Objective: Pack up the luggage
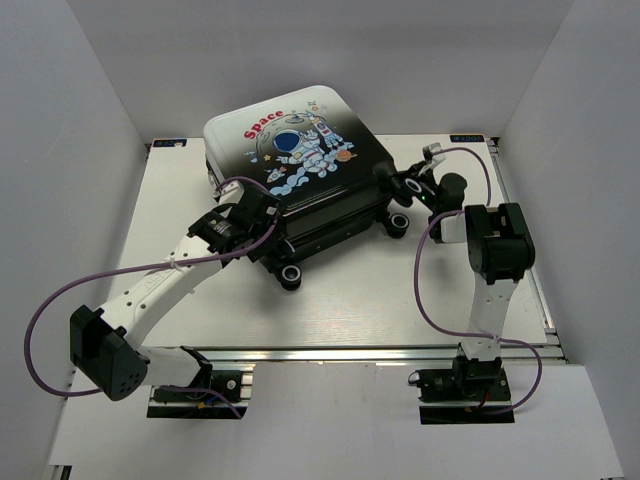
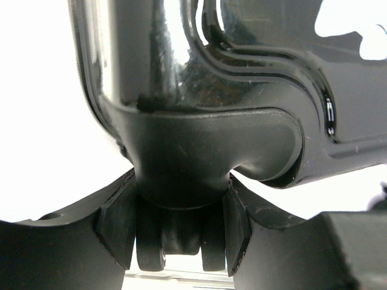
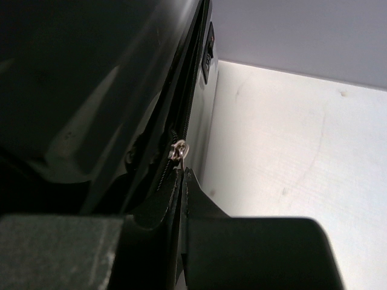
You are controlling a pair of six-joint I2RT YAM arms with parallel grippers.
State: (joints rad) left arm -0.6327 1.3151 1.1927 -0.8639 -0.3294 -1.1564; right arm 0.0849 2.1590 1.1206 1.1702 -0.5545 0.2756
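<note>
- The luggage (image 1: 300,150) lay flat on the counter (image 1: 350,310) with its astronaut shell up and its two halves brought together. No loose item showed outside it in the top view.
- Your left fingers (image 2: 118,232) were clenched on a wheel (image 2: 181,244) at the case's near-left corner, one pad against each side. This read as bracing the case.
- Your right fingers (image 3: 202,205) were pinched together on the zipper pull (image 3: 179,150) at the right-hand edge of the case, with the metal slider just beyond their tips.
- Judged from this, filling the case and lowering the lid were done, and zipping was the step in hand.
- You could not tell how much of the zipper (image 3: 192,90) was already run closed. The seam was dark in the right wrist view and hidden in the top view.
- What was probably left: draw the slider round the rest of the seam, then release both holds.
</note>
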